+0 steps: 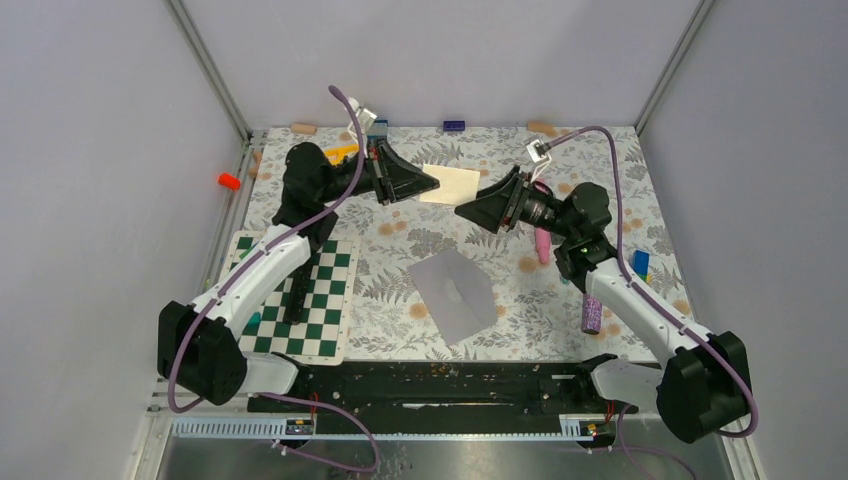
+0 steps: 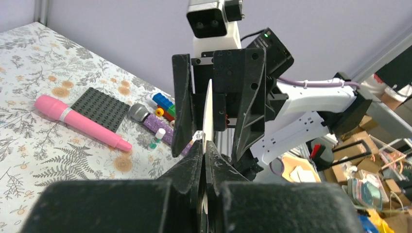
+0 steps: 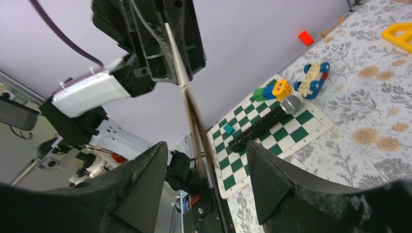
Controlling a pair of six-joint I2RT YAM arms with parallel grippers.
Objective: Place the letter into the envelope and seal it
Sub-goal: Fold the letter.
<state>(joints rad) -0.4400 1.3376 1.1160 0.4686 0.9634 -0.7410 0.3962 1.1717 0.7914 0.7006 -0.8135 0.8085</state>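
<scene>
Now L end effector [image 1: 430, 185] pinches letter [image 1: 456, 185] aloft, R end effector [image 1: 466, 211] open astride its free edge.

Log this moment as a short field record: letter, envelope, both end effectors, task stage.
held object: letter, tan, lifted off the table
lying flat: envelope, grey, between the arms, untouched
left arm: left end effector shut on letter
right arm: right end effector open, fingers either side of the letter's free edge
task stage: letter not yet in envelope
</scene>
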